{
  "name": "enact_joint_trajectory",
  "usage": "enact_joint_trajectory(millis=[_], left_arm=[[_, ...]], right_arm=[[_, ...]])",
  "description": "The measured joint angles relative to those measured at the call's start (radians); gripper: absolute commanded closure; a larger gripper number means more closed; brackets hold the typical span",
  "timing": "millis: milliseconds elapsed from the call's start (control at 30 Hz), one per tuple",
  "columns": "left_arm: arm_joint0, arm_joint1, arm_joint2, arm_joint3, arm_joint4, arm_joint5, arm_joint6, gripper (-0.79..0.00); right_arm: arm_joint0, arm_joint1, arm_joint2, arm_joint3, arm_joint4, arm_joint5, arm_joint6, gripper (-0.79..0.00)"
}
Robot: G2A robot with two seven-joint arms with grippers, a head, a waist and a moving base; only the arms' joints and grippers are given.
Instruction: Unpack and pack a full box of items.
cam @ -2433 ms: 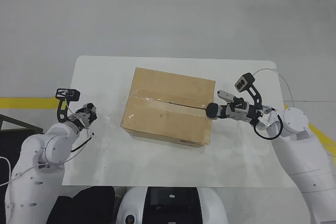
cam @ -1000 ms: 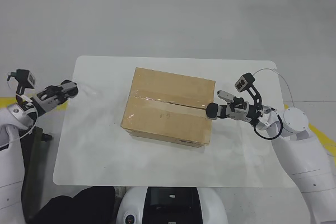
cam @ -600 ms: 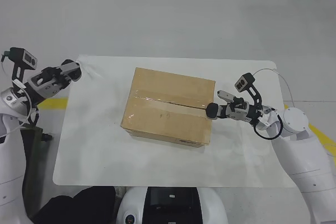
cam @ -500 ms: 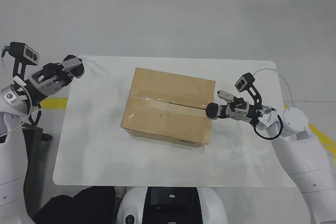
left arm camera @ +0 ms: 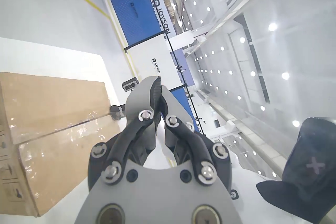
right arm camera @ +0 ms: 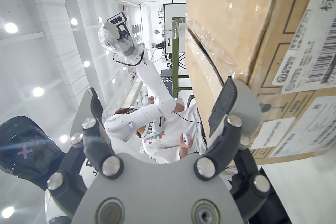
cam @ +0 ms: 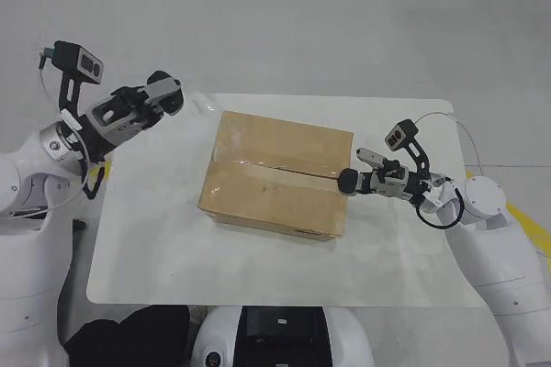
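Closed cardboard box (cam: pixel 275 197) at the middle of the white table (cam: pixel 395 266), long axis and taped seam (cam: pixel 275 167) running left to right, slightly skewed, right gripper (cam: pixel 346 181) at its right end by the seam, jaws spread, left gripper (cam: pixel 170 92) above the table's far left corner, jaws clenched on clear film (cam: pixel 199 103)

Overhead, two wrist views (shared box (cam: pixel 277 174))
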Motion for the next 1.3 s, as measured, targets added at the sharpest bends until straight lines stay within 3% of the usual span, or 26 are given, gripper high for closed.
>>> enact_joint_trajectory(millis=[233,467,767,1300], left_arm=[[-0.091,-0.002,0.095,0.083,0.003,0.015,-0.034,0.000],[-0.133,-0.006,0.174,0.114,0.009,0.012,-0.058,0.000],[-0.129,-0.005,0.226,0.113,0.044,0.003,-0.072,0.000],[-0.098,-0.006,0.294,0.119,0.145,-0.036,0.009,0.000]], right_arm=[[0.000,0.000,0.000,0.000,0.000,0.000,0.000,-0.785],[0.000,0.000,0.000,0.000,0.000,0.000,0.000,-0.785],[0.000,0.000,0.000,0.000,0.000,0.000,0.000,-0.785],[0.000,0.000,0.000,0.000,0.000,0.000,0.000,-0.785]])
